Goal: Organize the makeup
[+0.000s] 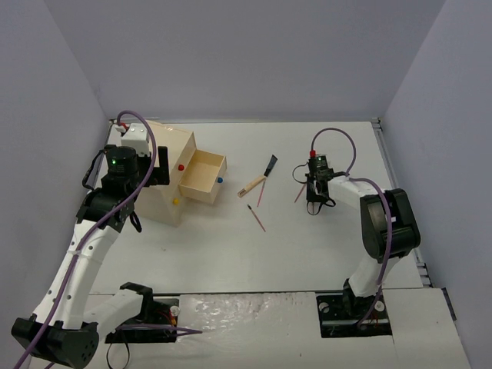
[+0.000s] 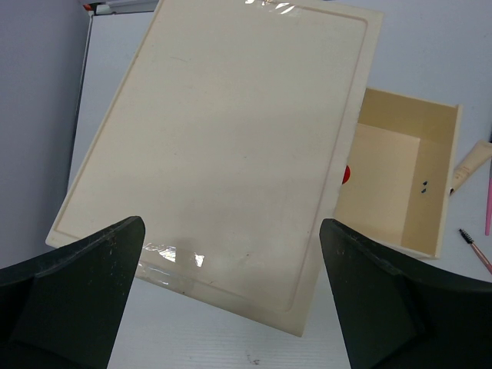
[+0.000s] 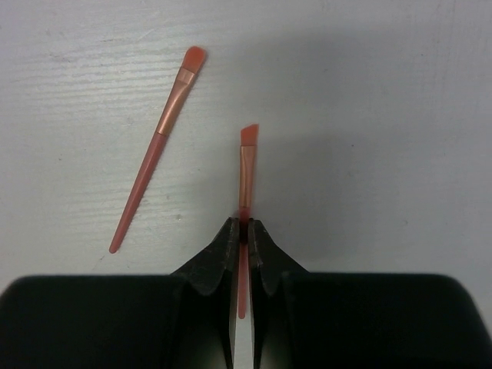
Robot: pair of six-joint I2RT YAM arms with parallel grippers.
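In the right wrist view my right gripper (image 3: 244, 227) is shut on the thin handle of a pink makeup brush (image 3: 247, 161), whose copper ferrule and angled tip point away over the white table. A second pink brush (image 3: 157, 154) lies loose to its left. From above, the right gripper (image 1: 314, 204) points down at the table with a pink stick (image 1: 300, 194) beside it. A wooden-handled brush (image 1: 257, 181), a pink makeup brush and a dark-tipped makeup brush lie mid-table. My left gripper (image 2: 231, 223) hangs open above the beige wooden box (image 2: 223, 138), holding nothing.
The box (image 1: 165, 157) stands at the left with one drawer (image 1: 204, 175) pulled out and nothing in it; the drawer (image 2: 400, 177) also shows in the left wrist view beside a red knob (image 2: 345, 174). Grey walls close in the table on three sides.
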